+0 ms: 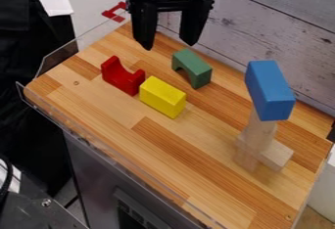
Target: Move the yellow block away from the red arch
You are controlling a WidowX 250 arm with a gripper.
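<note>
The black gripper (168, 42) hangs above the back of the wooden table, its two fingers spread apart with nothing between them. In front of it and lower, the yellow block (162, 97) lies on the table. Close to the block's left end is the red arch (122, 76), its curved hollow facing up; whether the two touch, I cannot tell.
A green arch (192, 68) stands just behind the yellow block. On the right, a blue block (269, 90) tops an upright wooden piece, with another wooden block (276, 155) at its base. A clear rim (50, 115) edges the wooden table (150, 149).
</note>
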